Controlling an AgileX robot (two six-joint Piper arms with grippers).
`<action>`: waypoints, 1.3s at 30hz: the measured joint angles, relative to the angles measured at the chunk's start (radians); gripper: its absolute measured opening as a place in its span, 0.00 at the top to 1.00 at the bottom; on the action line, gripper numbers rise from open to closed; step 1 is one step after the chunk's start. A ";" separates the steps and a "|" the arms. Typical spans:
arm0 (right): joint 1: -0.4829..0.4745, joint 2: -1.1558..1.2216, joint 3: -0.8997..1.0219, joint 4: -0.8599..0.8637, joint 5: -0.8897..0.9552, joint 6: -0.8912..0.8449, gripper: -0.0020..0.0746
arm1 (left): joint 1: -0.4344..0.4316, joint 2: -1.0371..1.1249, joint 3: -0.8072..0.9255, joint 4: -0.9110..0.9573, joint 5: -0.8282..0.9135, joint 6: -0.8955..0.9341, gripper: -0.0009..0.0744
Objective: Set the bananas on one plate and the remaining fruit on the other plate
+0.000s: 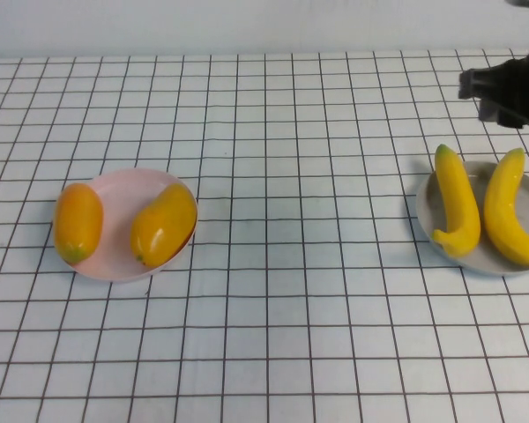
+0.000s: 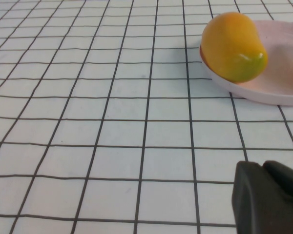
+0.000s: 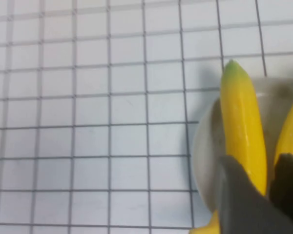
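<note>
While the left gripper [image 2: 268, 195] sits low over the checked tablecloth [image 1: 273, 291], fingers closed on nothing, the pink plate [image 1: 115, 264] lies ahead of its fingertips, carrying both mangoes [image 1: 78, 222] [image 1: 164, 224]. Well to the right, the grey plate [image 1: 428, 216] holds the two bananas [image 1: 457, 203] [image 1: 508, 208] side by side. The right gripper [image 3: 263, 195] hovers above that plate; its fingers [image 3: 234, 195] stand narrowly apart, one banana showing between them, ungripped.

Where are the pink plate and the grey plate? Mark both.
pink plate [image 1: 115, 264]: high view, bare front rim between the two fruits.
grey plate [image 1: 425, 204]: high view, bare left rim beside the bananas.
</note>
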 joint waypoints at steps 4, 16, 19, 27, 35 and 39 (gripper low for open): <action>0.006 -0.285 0.284 0.013 -0.243 -0.028 0.94 | 0.000 0.000 0.000 0.000 0.000 0.000 0.99; 0.006 -0.939 0.754 -0.032 -0.405 -0.116 0.99 | 0.000 0.000 0.000 0.000 0.000 0.000 0.99; 0.006 -1.052 0.835 -0.032 -0.398 -0.116 0.99 | 0.000 0.000 0.000 0.000 0.000 0.000 0.99; 0.006 -1.250 1.053 -0.085 -0.396 -0.120 0.99 | 0.000 0.000 0.000 0.002 0.000 0.000 0.99; 0.005 -1.268 1.187 -0.089 -0.471 -0.096 0.99 | 0.000 0.000 0.000 0.002 0.001 0.000 0.99; -0.052 -1.317 1.275 -0.038 -0.536 -0.091 0.99 | 0.000 0.000 0.000 0.002 0.001 0.000 0.99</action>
